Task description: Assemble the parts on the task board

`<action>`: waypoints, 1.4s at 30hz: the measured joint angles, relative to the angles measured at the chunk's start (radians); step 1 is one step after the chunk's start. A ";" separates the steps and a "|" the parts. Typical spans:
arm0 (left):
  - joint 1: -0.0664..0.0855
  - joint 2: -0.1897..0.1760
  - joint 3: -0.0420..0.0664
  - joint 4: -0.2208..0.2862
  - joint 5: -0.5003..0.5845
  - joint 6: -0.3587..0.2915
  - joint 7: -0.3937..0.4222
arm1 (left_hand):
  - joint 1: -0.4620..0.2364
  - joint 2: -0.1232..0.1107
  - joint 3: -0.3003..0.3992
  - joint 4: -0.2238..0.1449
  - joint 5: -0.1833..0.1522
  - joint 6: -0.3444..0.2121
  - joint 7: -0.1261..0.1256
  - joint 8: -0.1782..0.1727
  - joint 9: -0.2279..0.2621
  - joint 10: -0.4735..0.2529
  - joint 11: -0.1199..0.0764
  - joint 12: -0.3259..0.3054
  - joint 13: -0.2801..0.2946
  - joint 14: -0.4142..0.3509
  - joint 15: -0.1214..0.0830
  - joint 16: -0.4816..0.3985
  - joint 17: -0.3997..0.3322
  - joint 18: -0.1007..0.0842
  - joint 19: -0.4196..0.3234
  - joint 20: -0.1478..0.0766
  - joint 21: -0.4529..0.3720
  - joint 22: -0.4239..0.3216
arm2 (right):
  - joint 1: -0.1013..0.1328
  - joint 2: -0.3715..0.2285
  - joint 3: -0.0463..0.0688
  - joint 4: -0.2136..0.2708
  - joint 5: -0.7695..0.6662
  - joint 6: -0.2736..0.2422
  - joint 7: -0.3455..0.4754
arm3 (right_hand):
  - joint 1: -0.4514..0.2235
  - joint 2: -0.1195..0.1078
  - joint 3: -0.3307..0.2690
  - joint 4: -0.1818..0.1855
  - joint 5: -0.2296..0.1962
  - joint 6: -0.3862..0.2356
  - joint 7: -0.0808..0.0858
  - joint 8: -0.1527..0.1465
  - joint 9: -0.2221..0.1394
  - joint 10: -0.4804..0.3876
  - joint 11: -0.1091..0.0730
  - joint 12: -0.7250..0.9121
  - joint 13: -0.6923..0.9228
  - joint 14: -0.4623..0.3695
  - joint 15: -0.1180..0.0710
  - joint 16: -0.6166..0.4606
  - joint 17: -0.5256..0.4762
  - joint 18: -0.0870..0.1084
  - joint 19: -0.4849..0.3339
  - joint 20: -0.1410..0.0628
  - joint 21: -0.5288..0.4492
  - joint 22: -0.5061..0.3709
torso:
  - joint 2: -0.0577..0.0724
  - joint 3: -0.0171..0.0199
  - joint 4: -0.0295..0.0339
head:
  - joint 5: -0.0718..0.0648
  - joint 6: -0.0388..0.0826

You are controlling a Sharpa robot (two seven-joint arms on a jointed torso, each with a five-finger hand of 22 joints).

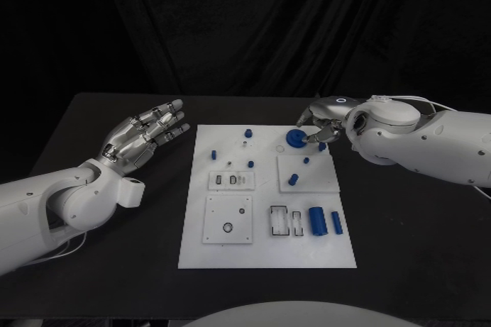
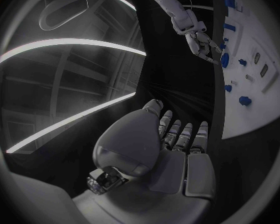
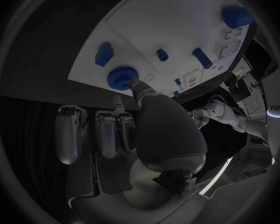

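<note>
The white task board (image 1: 268,252) lies in the middle of the black table. My right hand (image 1: 323,130) hovers at its far right corner and reaches for a blue toothed wheel (image 1: 296,137); the wrist view shows the wheel (image 3: 122,77) resting on the board (image 3: 165,25) near its edge. My left hand (image 1: 143,137) hangs open left of the board, fingers spread and holding nothing, as its wrist view shows the hand (image 2: 171,149). Small blue pegs (image 1: 247,132) (image 1: 214,154) stand on the far part of the board.
A raised white plate (image 1: 319,181) carries a blue peg (image 1: 293,178). A blue cylinder (image 1: 317,218) and a thinner blue bar (image 1: 337,223) lie near the board's right edge beside empty slots (image 1: 279,220). Two smaller plates (image 1: 231,185) (image 1: 228,235) sit on the left half.
</note>
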 measured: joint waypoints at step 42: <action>-0.004 0.005 0.000 -0.012 0.000 0.015 0.000 | -0.005 -0.005 0.021 -0.008 0.000 -0.038 -0.045 0.000 -0.004 0.003 0.017 -0.001 0.000 -0.002 0.002 0.000 0.000 -0.016 0.000 0.000 0.000 0.000 | -0.034 0.052 0.006 -0.052 0.004 -0.034 0.004 | 0.106 0.031 0.030 -0.105 0.104 0.175 0.036 0.078 -0.170 -0.001 -0.002 0.000 0.000 0.001 -0.008 0.000 0.000 0.000 -0.003 -0.003 -0.022 0.000 | 0.000 0.0009 -0.0012 | 0.010 -0.005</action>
